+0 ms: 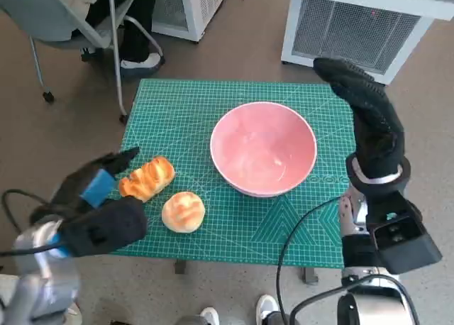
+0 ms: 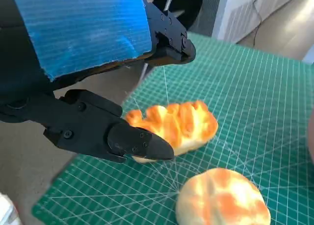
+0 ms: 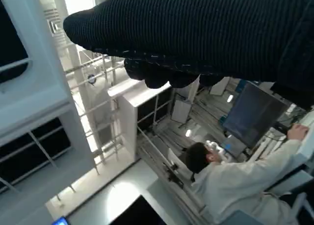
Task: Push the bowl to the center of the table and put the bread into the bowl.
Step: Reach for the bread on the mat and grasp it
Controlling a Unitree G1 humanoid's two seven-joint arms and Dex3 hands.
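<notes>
A pink bowl (image 1: 263,150) stands empty on the green cutting mat (image 1: 177,112), a little right of the middle. A long ridged bread (image 1: 147,178) lies near the mat's left edge, with a round bun (image 1: 183,211) just in front of it. My left hand (image 1: 96,191) hovers at the long bread's left end with its fingers spread and holds nothing. In the left wrist view the black fingers (image 2: 137,142) hang open by the long bread (image 2: 179,123); the bun (image 2: 223,199) lies beside it. My right hand (image 1: 370,119), gloved and stretched flat, is raised by the bowl's right side. The right wrist view shows only the glove (image 3: 206,33) and the room.
Two white grated units (image 1: 362,23) stand beyond the table's far edge. A chair and a person's legs (image 1: 135,27) are at the far left corner. Shoes (image 1: 266,309) show at the near edge. A seated person (image 3: 230,178) faces a monitor in the right wrist view.
</notes>
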